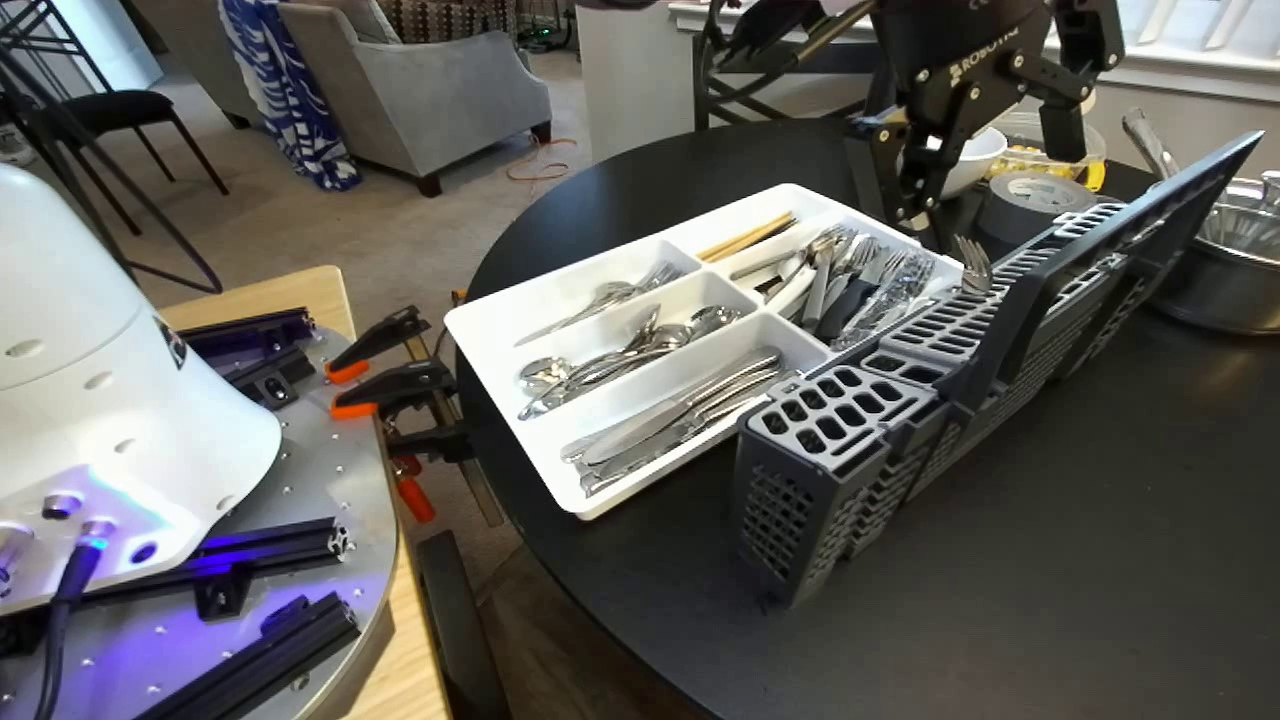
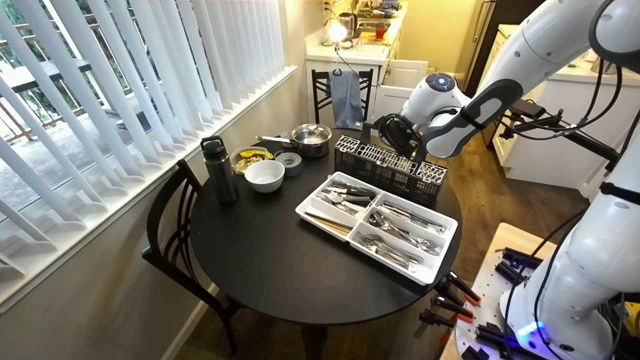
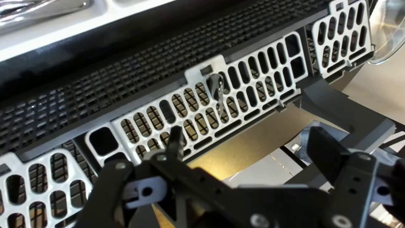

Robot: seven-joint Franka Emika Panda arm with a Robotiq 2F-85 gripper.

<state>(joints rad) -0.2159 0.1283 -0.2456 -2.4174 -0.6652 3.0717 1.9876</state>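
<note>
Starting at the left in an exterior view, a dark bottle (image 2: 220, 172) stands upright on the round black table (image 2: 270, 260). Next along comes a clear tub (image 2: 236, 168) with yellow food in it, then a white bowl (image 2: 264, 184) just beside that, then a grey roll of tape (image 2: 292, 170) and a saucepan (image 2: 314, 150), glass lid on, handle pointing left.

Moving across, here's the white tray (image 2: 429, 273), and it's packed! Chopsticks (image 2: 328, 223) and a jumble of black-handled utensils (image 2: 350, 191) take its left side; forks (image 2: 385, 250), spoons (image 2: 400, 232) and knives (image 2: 412, 215) get a compartment each on the right.

Just beyond the tray sits the long dark basket (image 2: 387, 174) with its pale slotted top, and there's the one to watch: a single fork (image 1: 974, 265), standing tines up in the middle section. The fingers (image 3: 326, 150) are spread well apart, hanging by the basket, near that fork but clear of it.

And out on the right, the white arm (image 2: 545, 40) reaches in over the table.
</note>
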